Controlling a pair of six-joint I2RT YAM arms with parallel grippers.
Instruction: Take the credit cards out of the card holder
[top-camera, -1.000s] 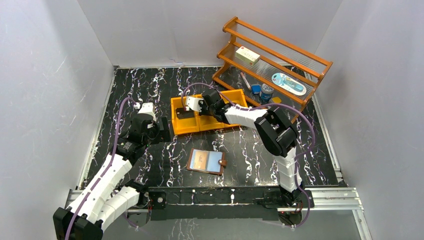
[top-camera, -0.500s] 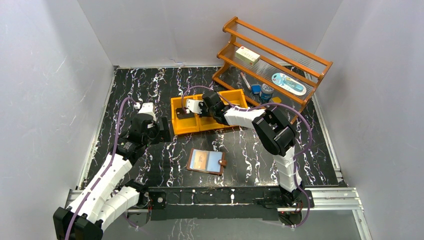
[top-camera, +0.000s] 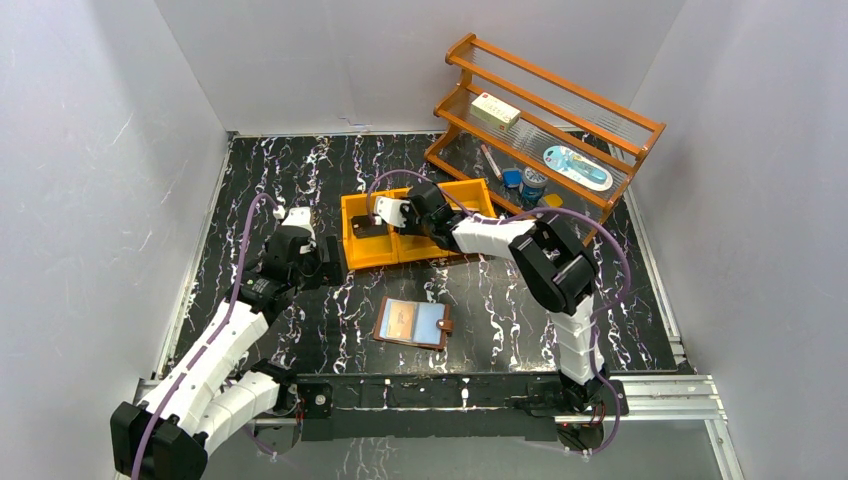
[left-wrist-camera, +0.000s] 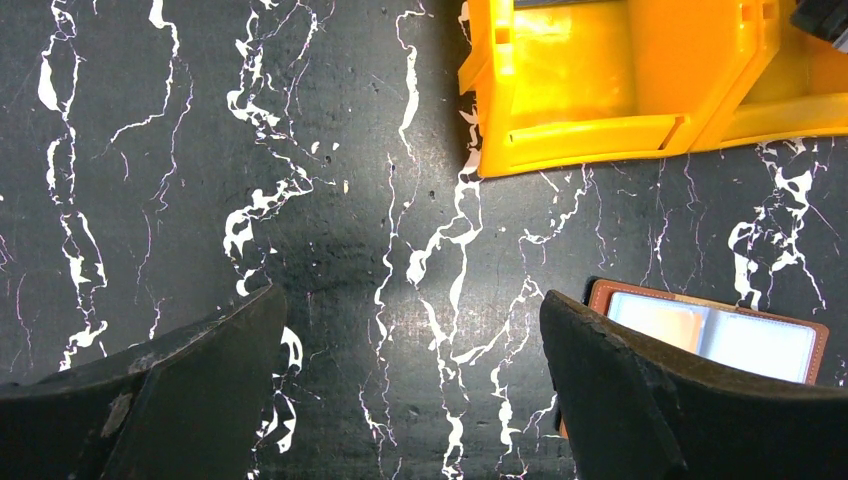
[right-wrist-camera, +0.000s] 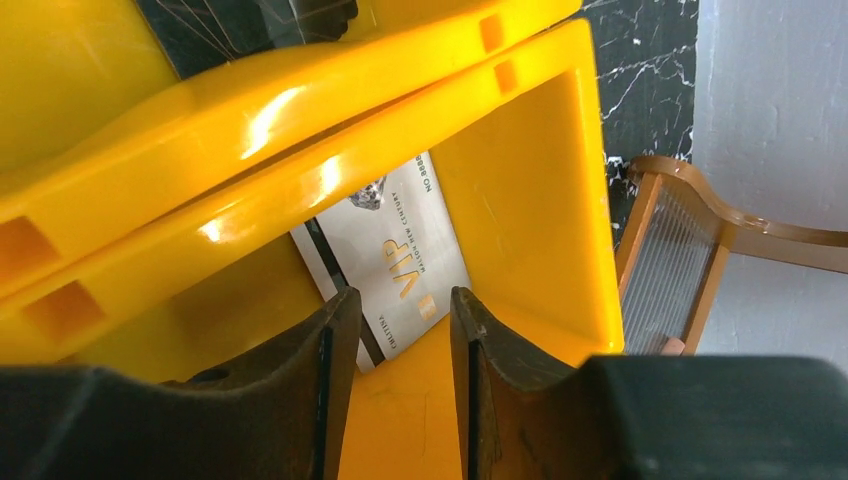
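The card holder is a brown wallet lying open on the black marble table, its pale blue sleeves facing up. Its corner also shows in the left wrist view. A silvery-grey credit card with a black stripe and "VIP" print lies flat in the orange bin. My right gripper hovers just over that card, jaws slightly apart and empty; it also shows in the top view. A dark card lies in the bin's left compartment. My left gripper is wide open and empty over bare table, left of the wallet.
The orange three-compartment bin sits mid-table; its near corner shows in the left wrist view. A wooden rack with small items stands at the back right. White walls enclose the table on three sides.
My left arm has shifted slightly nearer and to the right. My right gripper has stayed over the bin with almost no movement. The wallet has not moved.
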